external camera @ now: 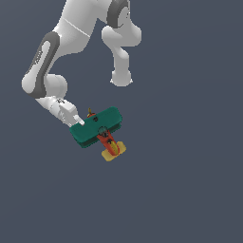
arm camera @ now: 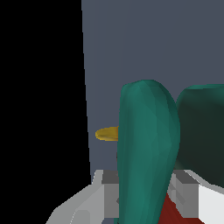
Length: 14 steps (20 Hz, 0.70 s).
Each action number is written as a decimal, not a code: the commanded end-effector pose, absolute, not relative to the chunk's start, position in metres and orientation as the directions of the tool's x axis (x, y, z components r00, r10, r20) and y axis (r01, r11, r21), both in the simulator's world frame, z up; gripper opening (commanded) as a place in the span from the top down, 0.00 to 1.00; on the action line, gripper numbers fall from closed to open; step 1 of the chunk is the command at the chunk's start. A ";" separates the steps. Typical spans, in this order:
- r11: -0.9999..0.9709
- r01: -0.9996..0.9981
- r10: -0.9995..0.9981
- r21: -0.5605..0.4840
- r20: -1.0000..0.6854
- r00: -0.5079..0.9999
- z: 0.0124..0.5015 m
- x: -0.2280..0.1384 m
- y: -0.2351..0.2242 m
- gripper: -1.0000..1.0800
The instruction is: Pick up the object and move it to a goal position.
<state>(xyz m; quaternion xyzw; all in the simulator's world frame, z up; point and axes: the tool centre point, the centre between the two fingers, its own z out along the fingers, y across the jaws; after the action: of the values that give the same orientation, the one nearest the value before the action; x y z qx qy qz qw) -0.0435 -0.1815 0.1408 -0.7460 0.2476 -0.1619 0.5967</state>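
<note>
The arm (external camera: 71, 42) is reaching down from the top of the exterior view, and its gripper (external camera: 78, 122) is meeting the biplane (external camera: 97, 129) at the wing end toward that view's left. The biplane is lying near the middle of the exterior view against the plain grey tabletop (external camera: 190, 180); no shadow is showing, so whether it is resting on the surface or is lifted clear cannot be told. Its teal wings are facing the camera, the red-orange body is running toward the yellow tail at the lower edge, and only a small brownish tip of the nose is showing above the wings.

In the exterior view the fingers are mostly hidden behind the wing and the white hand, so their spacing is hard to read there. In the wrist view, a teal wing (arm camera: 148, 148) is standing between the two grey fingers (arm camera: 110, 192), which are pressing against it on both sides: the fingers are gripping the biplane. The second wing is being cut off by the picture's edge, a sliver of the yellow tail (arm camera: 107, 134) is peeking out behind the near wing, and a black band is covering one side of the wrist view.
</note>
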 end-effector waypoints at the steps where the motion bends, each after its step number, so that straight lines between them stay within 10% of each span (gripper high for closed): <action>1: -0.166 -0.177 -0.563 -0.970 -0.054 0.824 0.142 -0.046 -0.183 1.00; 14: -0.167 -0.178 -0.563 -0.970 -0.054 0.825 0.172 -0.096 -0.205 1.00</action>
<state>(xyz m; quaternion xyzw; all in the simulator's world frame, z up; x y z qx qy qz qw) -0.0910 -0.2027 0.1659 -0.7469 0.2496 -0.1602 0.5952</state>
